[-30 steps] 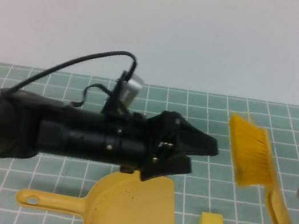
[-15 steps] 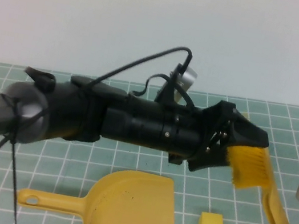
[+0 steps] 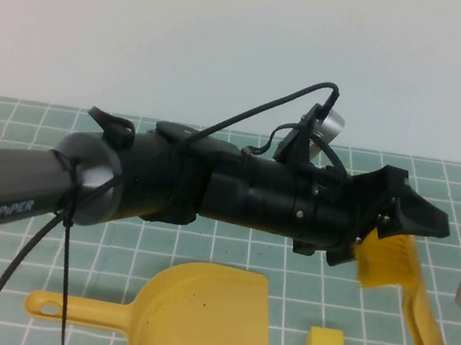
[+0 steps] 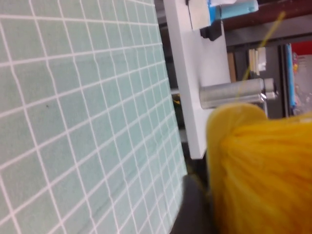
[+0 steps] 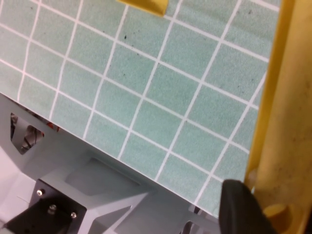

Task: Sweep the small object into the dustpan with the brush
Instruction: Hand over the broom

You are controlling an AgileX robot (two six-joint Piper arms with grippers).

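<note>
The left arm [image 3: 209, 191] covers the top of the brush [image 3: 389, 263] bristles in the high view. The left end effector [image 3: 423, 217] is open, but the width of its finger gap cannot be read. The right end effector is cut off at the frame's lower right corner. The dustpan [image 3: 200, 319] runs off the bottom edge.

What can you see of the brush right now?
The brush is yellow, plastic-looking, with a dense bristle head and a long flat handle running toward the near right table edge. The left gripper reaches across and partly hides the bristles. The right gripper is at the handle's end.
</note>
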